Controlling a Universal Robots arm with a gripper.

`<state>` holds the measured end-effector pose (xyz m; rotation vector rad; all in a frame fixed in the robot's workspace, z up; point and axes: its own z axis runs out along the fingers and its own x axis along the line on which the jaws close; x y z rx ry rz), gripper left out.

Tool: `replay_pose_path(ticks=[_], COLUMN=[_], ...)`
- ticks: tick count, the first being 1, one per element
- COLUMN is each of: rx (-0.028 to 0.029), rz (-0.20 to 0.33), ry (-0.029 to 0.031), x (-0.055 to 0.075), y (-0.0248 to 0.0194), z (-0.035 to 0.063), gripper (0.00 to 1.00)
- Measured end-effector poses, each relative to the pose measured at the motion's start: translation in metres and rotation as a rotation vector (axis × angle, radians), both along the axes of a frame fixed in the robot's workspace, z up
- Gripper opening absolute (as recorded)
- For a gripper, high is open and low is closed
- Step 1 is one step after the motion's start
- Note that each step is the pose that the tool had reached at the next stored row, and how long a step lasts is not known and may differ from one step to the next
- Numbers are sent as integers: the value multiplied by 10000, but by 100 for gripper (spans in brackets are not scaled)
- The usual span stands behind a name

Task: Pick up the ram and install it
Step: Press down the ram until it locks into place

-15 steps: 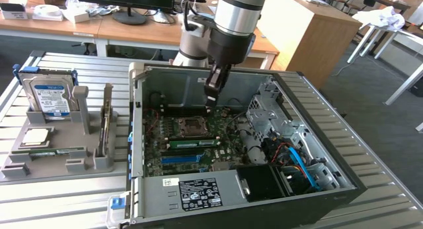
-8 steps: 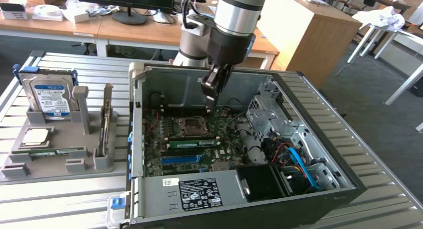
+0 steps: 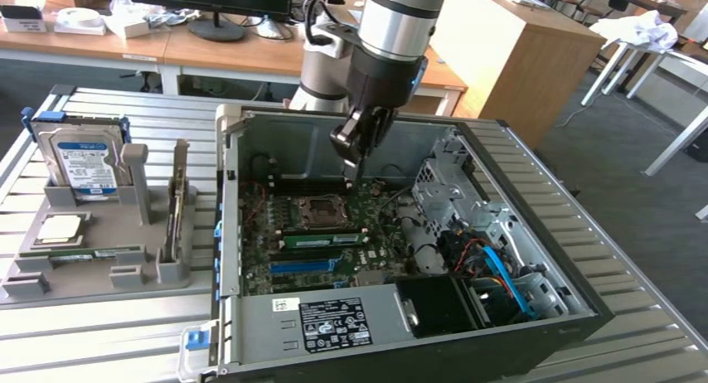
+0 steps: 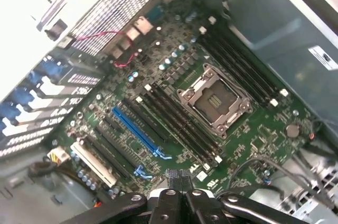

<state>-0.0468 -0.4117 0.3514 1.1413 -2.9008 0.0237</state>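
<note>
Ribbed metal tabletop carries your open PC case lying on its side, so the motherboard faces up for access. Your gripper hangs above the board clenched shut, holding nothing, while the ram lies flat in the grey parts holder beside the case.

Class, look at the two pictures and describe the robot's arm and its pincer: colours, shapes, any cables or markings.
The arm is a thick cylinder of shiny silver-grey metal ending in a dark grey wrist section with a thin blue ring. A light grey rounded joint sits behind it, with a thin cable running along it. The pincer is black and narrow, tapering downward. In the wrist view its black linkage bars carry round silver bolts. No markings are legible.
</note>
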Motion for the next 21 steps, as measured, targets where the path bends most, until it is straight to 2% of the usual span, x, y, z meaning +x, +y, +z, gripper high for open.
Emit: replay_pose_path(ticks=[21], rx=[1], rz=[-3531], ry=[0], x=[0], y=[0], z=[-10], gripper=[10])
